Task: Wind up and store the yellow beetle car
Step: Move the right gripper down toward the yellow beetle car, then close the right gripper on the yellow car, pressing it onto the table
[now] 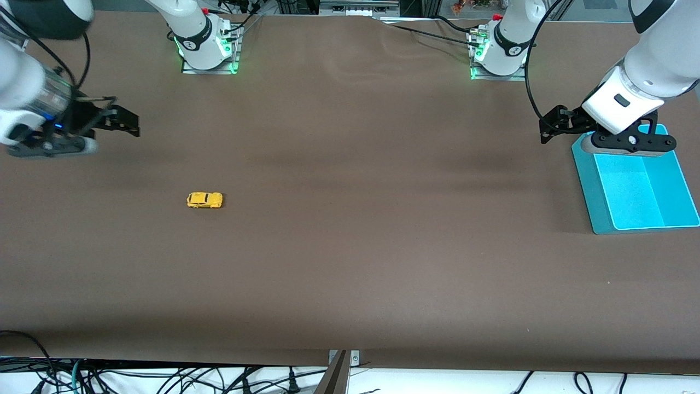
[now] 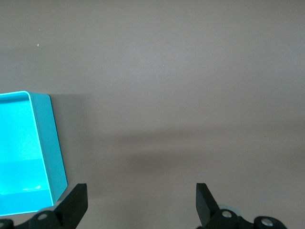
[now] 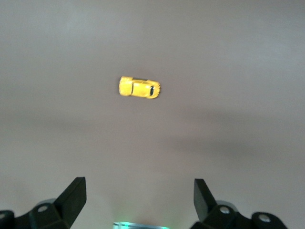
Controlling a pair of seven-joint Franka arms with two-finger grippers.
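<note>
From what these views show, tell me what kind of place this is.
Most likely a robotics lab bench. Two arm bases are bolted to a brown-covered table, the left gripper by a teal bin, the right gripper open above a yellow beetle car, and loose cables along the edge.

The yellow beetle car (image 1: 204, 200) is a tiny bright yellow toy with a rounded body, dark windows and small dark wheels. It sits upright on its wheels on the bare brown table, toward the right arm's end, its length running along the table from one arm's end toward the other. In the right wrist view it (image 3: 139, 88) lies alone, nothing touching it.
</note>
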